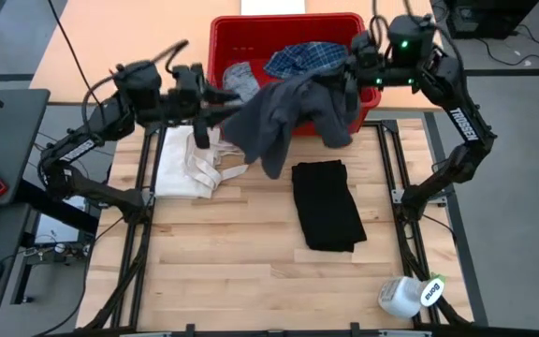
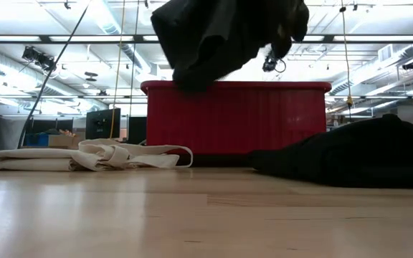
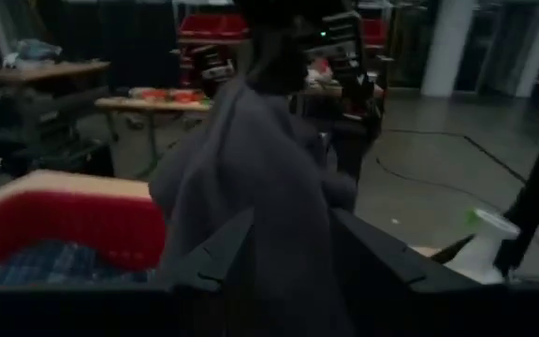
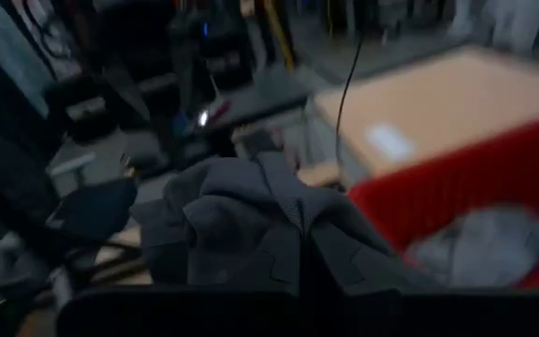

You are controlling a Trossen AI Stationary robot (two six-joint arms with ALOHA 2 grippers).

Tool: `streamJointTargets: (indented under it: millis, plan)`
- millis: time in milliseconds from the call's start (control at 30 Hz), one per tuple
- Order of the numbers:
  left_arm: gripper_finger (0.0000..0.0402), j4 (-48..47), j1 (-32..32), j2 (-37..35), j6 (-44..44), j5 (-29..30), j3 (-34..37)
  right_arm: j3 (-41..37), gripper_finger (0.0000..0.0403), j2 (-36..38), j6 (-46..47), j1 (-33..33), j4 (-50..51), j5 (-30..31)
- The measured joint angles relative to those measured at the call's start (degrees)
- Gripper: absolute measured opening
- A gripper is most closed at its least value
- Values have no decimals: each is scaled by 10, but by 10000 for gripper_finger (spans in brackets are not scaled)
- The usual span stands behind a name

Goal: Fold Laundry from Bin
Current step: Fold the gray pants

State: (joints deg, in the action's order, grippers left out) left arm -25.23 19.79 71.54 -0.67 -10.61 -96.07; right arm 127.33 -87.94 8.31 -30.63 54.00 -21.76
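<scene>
Near the table's middle lay one folded black garment (image 1: 327, 205) — both grippers, left gripper (image 1: 225, 98) and right gripper (image 1: 343, 71), clamped a dark grey garment (image 1: 284, 117) aloft, more laundry remaining in the bin (image 1: 229, 44).

Near half of the table (image 1: 251, 281) is basically wide open, only a white spray bottle (image 1: 410, 296) sits at the near right corner. Middle is taken by a folded black garment (image 1: 326, 204), and the cream cloth with strap loops (image 1: 190, 164) eats up the far left part. Far edge is blocked by the red bin (image 1: 227, 42), with a plaid shirt (image 1: 307, 58) heaped inside. A dark grey garment (image 1: 284, 117) hangs stretched between both arms right in front of the bin, so that gap's crowded.
</scene>
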Motion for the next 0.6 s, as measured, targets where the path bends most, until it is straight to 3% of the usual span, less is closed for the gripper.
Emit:
streamJointTargets:
  millis: [167, 367, 600]
  plan:
    - [141, 35, -146, 20, -14, 189, 0, 0, 6, 1, 31, 73, 101, 24]
    - [141, 34, -332, 66, 11, 444, 0, -1, 6, -13, 35, 187, 176, 105]
    - [141, -43, -446, 118, -103, 575, 0, -45, 7, -36, 87, 279, 153, 144]
